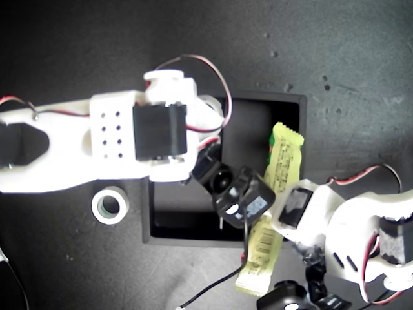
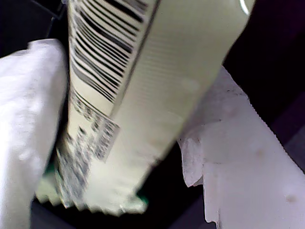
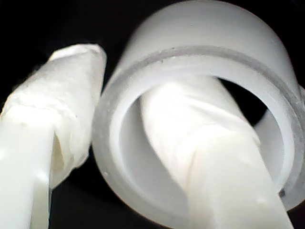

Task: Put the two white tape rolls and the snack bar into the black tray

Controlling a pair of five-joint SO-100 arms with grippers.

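Cream-wrapped long snack bar (image 2: 143, 95) is clamped by my first gripper (image 2: 190, 157), slanted across the square black tray (image 1: 258, 103) at its three-o'clock side, probably for lowering; all-white ring-shaped tape roll (image 3: 200, 62) is pinched through its centre by my second gripper (image 3: 128, 143); grey-cored white roll (image 1: 110, 205) lies on the dark worktop (image 1: 64, 51).

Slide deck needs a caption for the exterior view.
Two arms over the black tray: one lowers the snack bar, another carries a tape roll, second roll outside.

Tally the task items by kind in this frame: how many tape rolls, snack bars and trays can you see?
White tape rolls: 2, one on my second gripper, one on the table
Snack bar: 1, in my first gripper
Black tray: 1
Total: 4
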